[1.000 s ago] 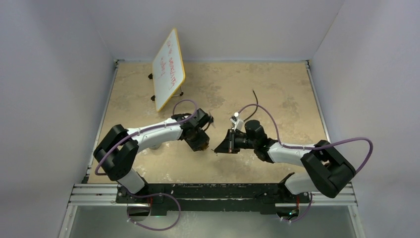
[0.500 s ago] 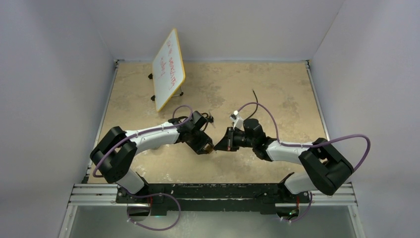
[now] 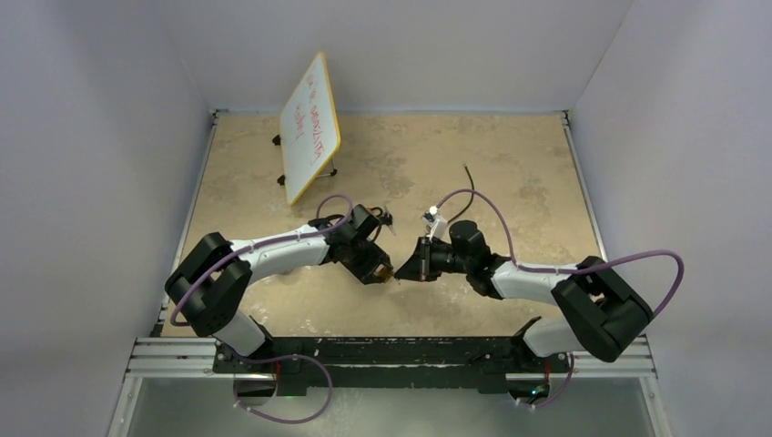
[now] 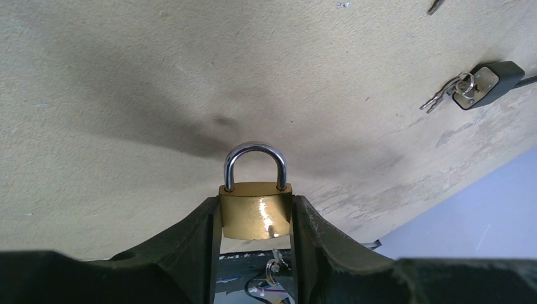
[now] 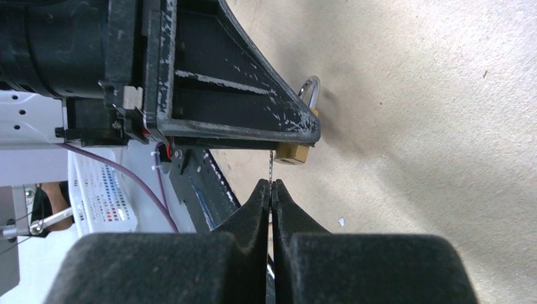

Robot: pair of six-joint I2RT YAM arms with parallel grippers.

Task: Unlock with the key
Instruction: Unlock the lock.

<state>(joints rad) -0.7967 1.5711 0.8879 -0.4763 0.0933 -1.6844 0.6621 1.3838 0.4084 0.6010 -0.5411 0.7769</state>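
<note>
pushing the key [image 5: 271,166] home needs it kept square to the underside of the padlock [image 4: 256,215]; i'd ease it straight in, then twist. padlock: glossy brass, steel shackle [image 4: 255,151] closed, held above the table [image 4: 126,95] mid-width, nearer its near edge. left gripper [image 3: 379,270] half-open, clamping its body; right gripper [image 5: 271,189] fully closed on the key.

Left arm [image 3: 273,250], right arm [image 3: 537,278]: white link shells, bulky black joint housings, black bases bolted to the silver base rail [image 3: 391,357]. One purple cable [image 3: 637,259] per arm, running from under the rail and looping loose out to the wrist. Left gripper fingers [image 5: 240,82]: matte black, tapered, ribbed, scuffed with white flecks. Right gripper fingers [image 5: 253,209]: black, wedge-shaped, grainy finish.
</note>
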